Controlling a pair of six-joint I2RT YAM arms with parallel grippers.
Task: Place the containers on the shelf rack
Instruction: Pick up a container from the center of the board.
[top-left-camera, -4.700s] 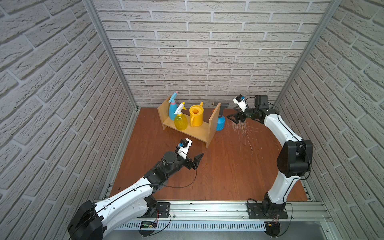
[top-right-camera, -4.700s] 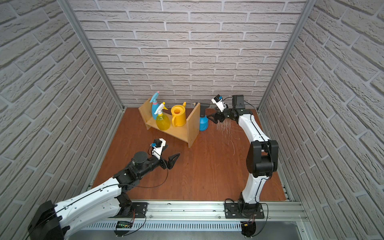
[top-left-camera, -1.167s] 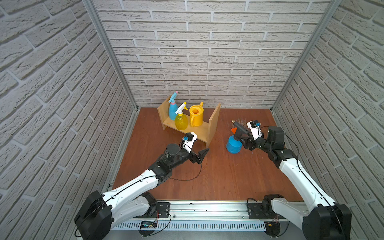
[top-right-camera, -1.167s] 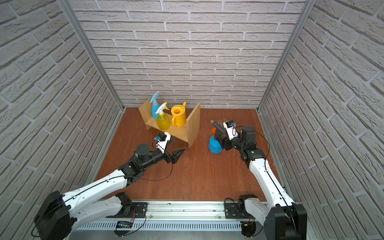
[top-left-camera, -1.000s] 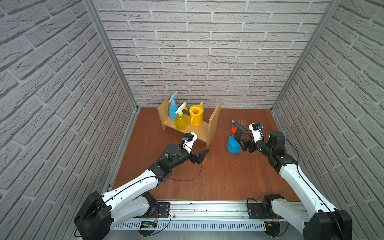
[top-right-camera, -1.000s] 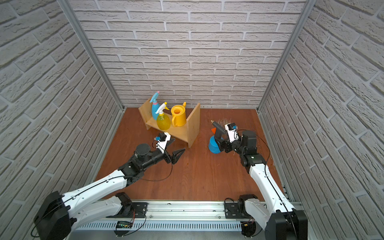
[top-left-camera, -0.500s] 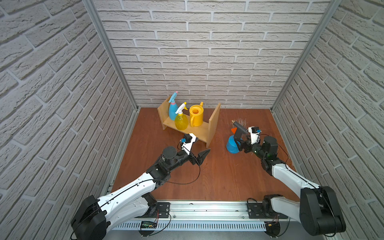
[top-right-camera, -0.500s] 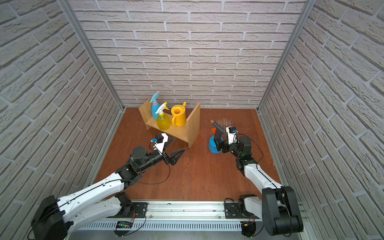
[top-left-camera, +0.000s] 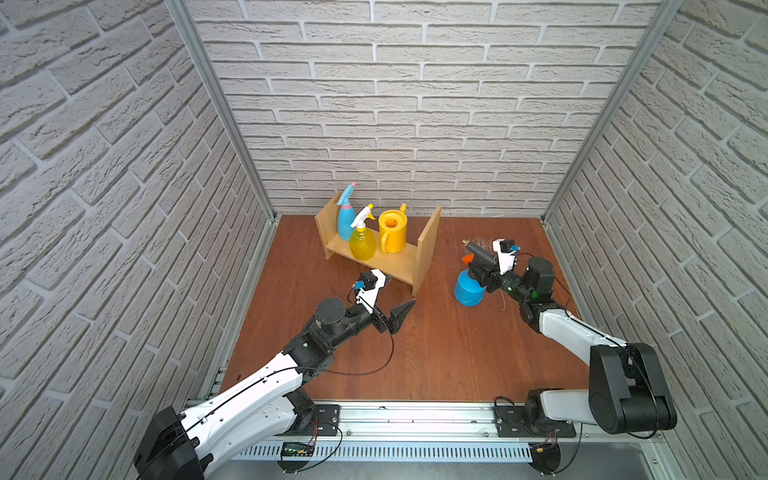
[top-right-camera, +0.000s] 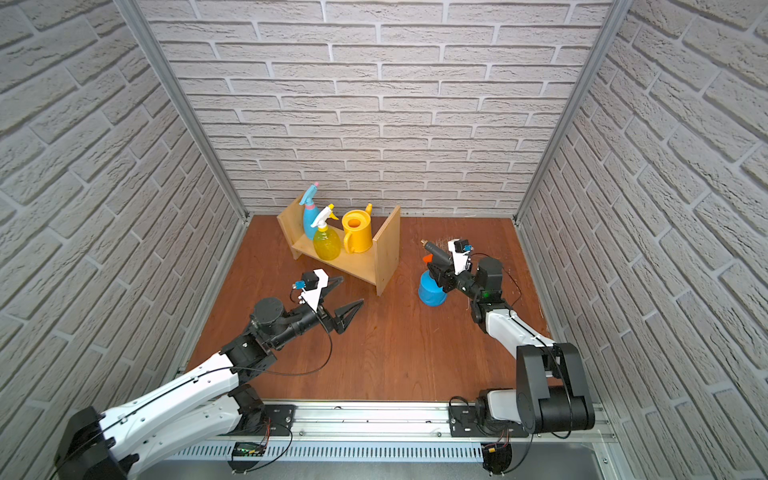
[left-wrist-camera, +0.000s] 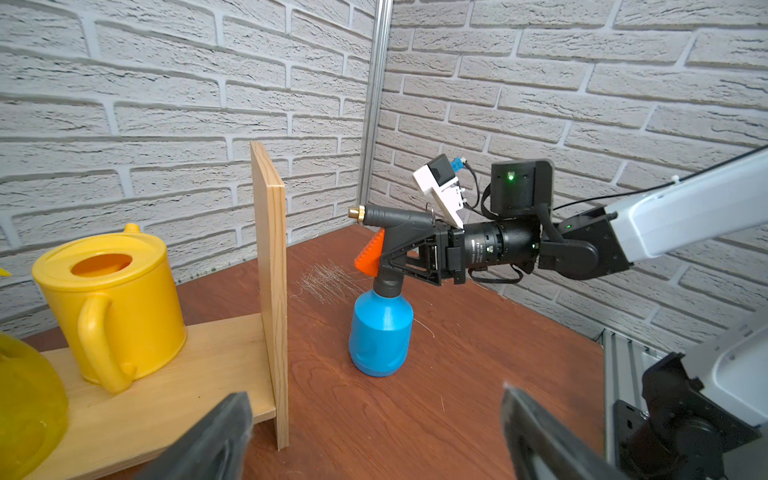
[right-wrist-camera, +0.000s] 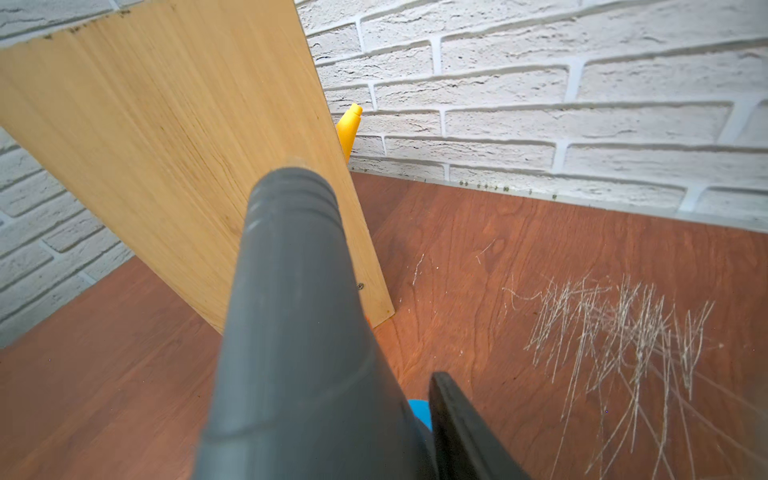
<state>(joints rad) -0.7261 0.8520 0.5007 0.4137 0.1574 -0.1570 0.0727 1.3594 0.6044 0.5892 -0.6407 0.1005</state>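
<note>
**Brick-walled cell: three stowed, one to go**

White brick-pattern walls (top-left-camera: 415, 104) close round a red-brown wooden surface (top-left-camera: 436, 345). On it a blue plastic pump sprayer with a grey handle (top-left-camera: 468, 291) stands upright, off the rack, near the outer face of the end panel on the right arm's side but not touching it. The right claw (left-wrist-camera: 390, 261) reaches in level, its black fingers closed around the sprayer's grey top just under the handle. Seen from the right wrist, one finger (right-wrist-camera: 457, 424) lies against the grey plastic and its partner is hidden behind it. The high hold probably suits the sprayer, since the round tank looks too broad to pinch.

The light wooden H-shaped shelf rack (top-left-camera: 401, 262) already carries a light-blue plastic spray bottle (top-left-camera: 345, 222). A translucent yellow spray bottle with a white trigger (top-left-camera: 362, 245) stands in front of it. Beside them is an opaque yellow watering can (top-left-camera: 392, 235), its handle turned to the open front.

Bare board shows between the can and the end panel, the likely berth for the sprayer. That panel stands in the way, so the move probably calls for a lift over it or a swing round the front.

The left claw (top-right-camera: 351, 291), jaws wide apart and empty, hovers high before the rack's front edge, apparently kept clear. Pale scratches (right-wrist-camera: 615, 332) mark the surface beyond the sprayer.
</note>
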